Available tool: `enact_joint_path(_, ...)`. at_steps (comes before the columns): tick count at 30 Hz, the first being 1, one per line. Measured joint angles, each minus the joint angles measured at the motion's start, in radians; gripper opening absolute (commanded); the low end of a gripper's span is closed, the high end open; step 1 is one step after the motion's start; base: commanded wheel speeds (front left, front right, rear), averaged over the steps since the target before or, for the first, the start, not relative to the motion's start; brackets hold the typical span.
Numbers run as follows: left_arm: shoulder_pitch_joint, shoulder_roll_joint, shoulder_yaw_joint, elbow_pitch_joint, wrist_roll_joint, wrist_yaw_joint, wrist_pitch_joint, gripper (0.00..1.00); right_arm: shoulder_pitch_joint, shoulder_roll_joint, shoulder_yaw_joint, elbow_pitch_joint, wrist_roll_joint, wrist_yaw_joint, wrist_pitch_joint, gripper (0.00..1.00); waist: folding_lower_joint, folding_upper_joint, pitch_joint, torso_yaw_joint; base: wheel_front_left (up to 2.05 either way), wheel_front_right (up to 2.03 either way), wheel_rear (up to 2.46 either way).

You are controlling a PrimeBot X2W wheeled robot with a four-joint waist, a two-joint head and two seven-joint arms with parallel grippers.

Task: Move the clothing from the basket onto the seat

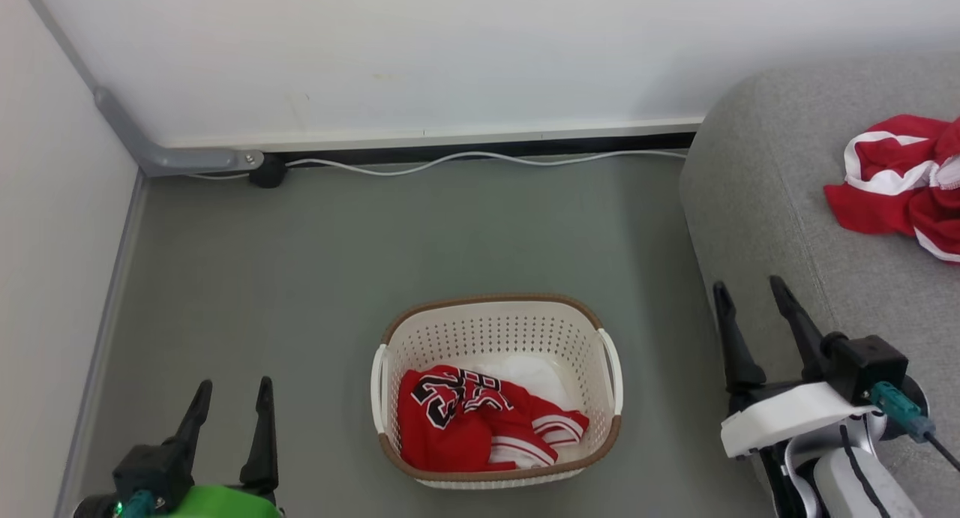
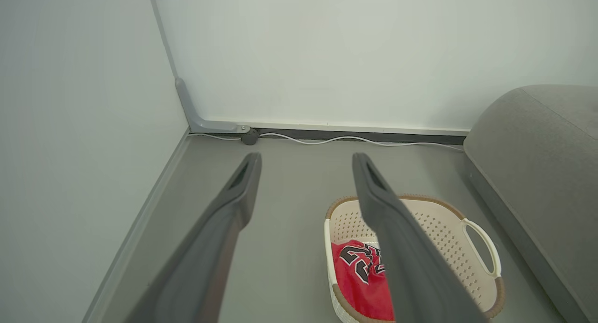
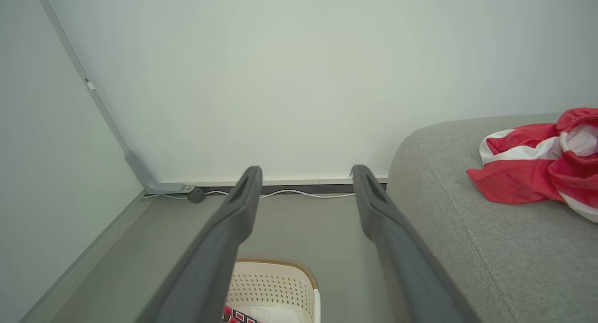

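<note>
While a crumpled red jersey (image 1: 465,424) with black numerals is lying in the cream perforated basket (image 1: 495,330), a red, white-striped garment (image 1: 896,177) is resting on the grey sofa (image 1: 757,196). The left tool (image 1: 234,387) and right tool (image 1: 748,285) are hanging released and empty on either side of the basket.

Two red garments, one numbered jersey (image 1: 465,420) at six o'clock, one white-striped garment (image 1: 896,181) at three o'clock, one basket (image 1: 495,330), one grey sofa (image 1: 757,188), one left gripper (image 1: 234,385) and one right gripper (image 1: 748,285) (two dark fingers (image 1: 261,435) each), one white cable (image 1: 480,157) at twelve o'clock

3 views apparently share the basket (image 1: 495,329)
</note>
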Motion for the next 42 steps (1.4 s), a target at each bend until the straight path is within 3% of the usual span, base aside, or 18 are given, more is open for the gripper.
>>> enact_joint_path(9, -0.121, -0.023, -0.067, 0.019, 0.020, -0.025, 0.010, 1.00, -0.065, -0.013, -0.037, -0.082, -0.005, -0.017, 0.000, 1.00, 0.0000, 0.0000, 0.113, -0.019, 0.00, 0.00, 0.00)
enact_joint_path(23, -0.308, -0.056, -0.179, 0.098, 0.122, -0.068, 0.068, 1.00, -0.200, -0.031, -0.050, -0.158, -0.010, -0.015, 0.000, 1.00, 0.0000, 0.0001, 0.304, -0.078, 0.00, 0.00, 0.00)
enact_joint_path(30, -0.414, -0.095, -0.238, 0.168, 0.143, -0.085, 0.106, 1.00, -0.293, -0.032, -0.050, -0.176, -0.010, -0.005, 0.000, 1.00, 0.0000, 0.0000, 0.404, -0.106, 0.00, 0.00, 0.00)
enact_joint_path(42, -0.591, -0.104, -0.279, 0.315, 0.214, -0.105, 0.149, 1.00, -0.482, -0.007, -0.018, -0.212, -0.011, 0.020, -0.003, 1.00, 0.0001, 0.0000, 0.575, -0.154, 0.00, 0.00, 0.00)
